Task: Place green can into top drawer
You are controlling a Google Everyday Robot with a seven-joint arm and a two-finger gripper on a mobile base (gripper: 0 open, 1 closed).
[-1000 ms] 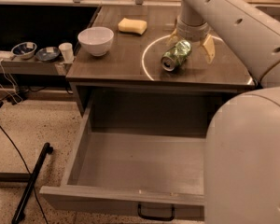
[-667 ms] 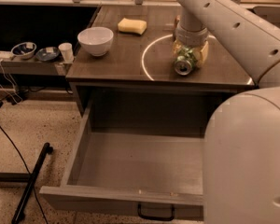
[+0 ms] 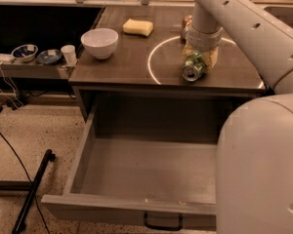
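**Can in the jaws at the counter edge, drawer open below**

The gripper [image 3: 199, 60] hangs from the arm over the right part of the countertop [image 3: 122, 65], close to its near edge. Its jaws look closed on the green can [image 3: 192, 69], with a pale pad on each side of it. The can is tilted: its long axis runs far to near and its silver top faces the near side. I can't tell whether its base touches the counter.

The top drawer [image 3: 112, 209] is pulled fully out, directly near of and below the can, and nothing shows inside it. So the next move is probably toward the near side past the counter lip, then down and release. The main risk is clipping that lip.

A white bowl [image 3: 99, 42] and a yellow sponge [image 3: 138, 27] sit well off to the left.
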